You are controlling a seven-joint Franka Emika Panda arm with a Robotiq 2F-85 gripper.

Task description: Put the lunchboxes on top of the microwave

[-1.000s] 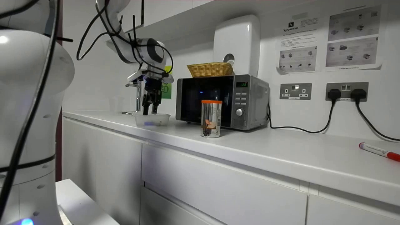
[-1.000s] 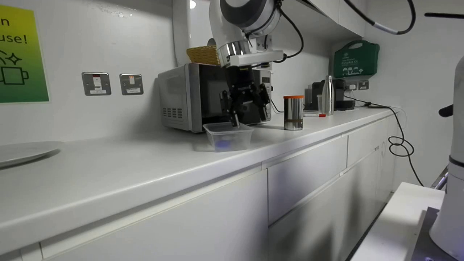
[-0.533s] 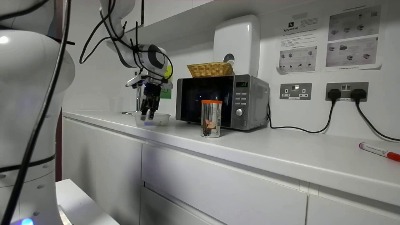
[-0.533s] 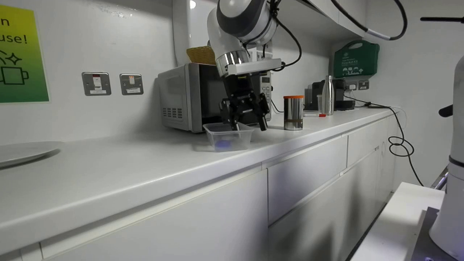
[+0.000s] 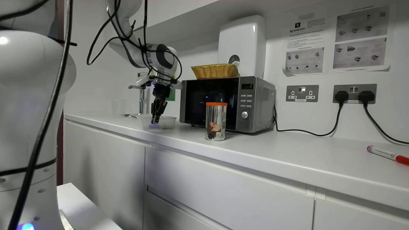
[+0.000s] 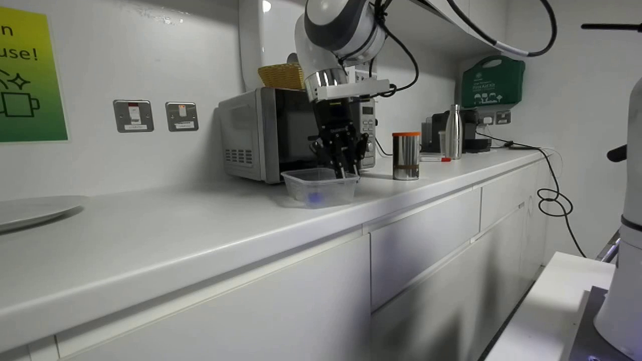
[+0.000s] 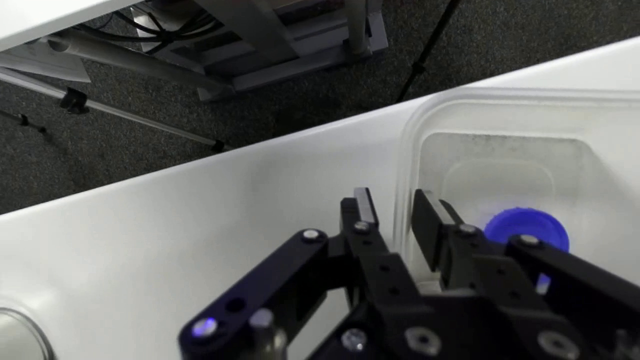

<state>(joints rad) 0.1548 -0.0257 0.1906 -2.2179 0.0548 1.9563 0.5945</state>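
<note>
The tan woven basket point(image 5: 214, 71) rests on top of the silver-grey microwave point(image 5: 198, 100), as both exterior views show. The translucent plastic lunchbox point(image 6: 321, 193) stands on the counter in front of the microwave's left part, with a round blue item point(image 7: 525, 227) inside it. My gripper point(image 7: 392, 205) points down at the box's end wall nearest the canister. One finger is inside the box and the other outside, with the rim point(image 7: 406, 165) between them. The inner finger seems to touch the rim; a gap shows between the rim and the outer finger, so the jaws are partly closed but not shut.
A metal canister with an orange lid point(image 5: 215, 123) stands before the microwave, on the outer finger's side. The counter's front edge point(image 7: 280, 142) runs close by the box. A plate point(image 6: 40, 208), a steel bottle point(image 6: 454, 133) and a red marker point(image 5: 388, 155) lie farther off.
The gripper has come down to the plastic lunchbox's rim, and its fingers have drawn much closer together around it. The lunchbox has shifted slightly toward the canister.
</note>
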